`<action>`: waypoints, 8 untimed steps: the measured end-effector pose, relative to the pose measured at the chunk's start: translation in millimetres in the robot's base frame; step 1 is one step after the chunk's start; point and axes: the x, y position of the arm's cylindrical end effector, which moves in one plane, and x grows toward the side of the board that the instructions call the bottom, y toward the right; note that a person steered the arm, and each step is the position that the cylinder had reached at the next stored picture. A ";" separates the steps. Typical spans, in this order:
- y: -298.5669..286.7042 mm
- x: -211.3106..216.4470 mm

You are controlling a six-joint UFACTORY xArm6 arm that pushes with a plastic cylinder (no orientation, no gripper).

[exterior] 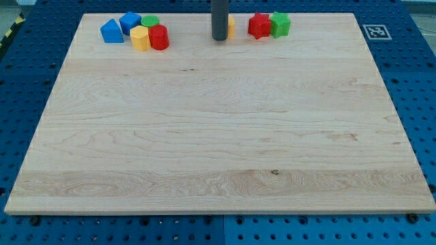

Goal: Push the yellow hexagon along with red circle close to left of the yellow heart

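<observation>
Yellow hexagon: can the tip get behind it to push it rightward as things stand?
Probably yes. My tip is right of the yellow hexagon, with the red circle and bare board between, but the blue blocks crowd its left, so it must come round below them.

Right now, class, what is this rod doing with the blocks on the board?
A dark rod comes down at the view's top; my tip stands just left of a yellow block that it partly hides, probably the yellow heart. The yellow hexagon and red circle sit touching in the cluster at the view's upper left, well left of my tip. Nothing is being pushed yet.
</observation>
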 end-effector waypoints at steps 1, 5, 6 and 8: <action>-4.7 -3.0; -191.8 86.2; -230.5 69.4; -206.1 51.5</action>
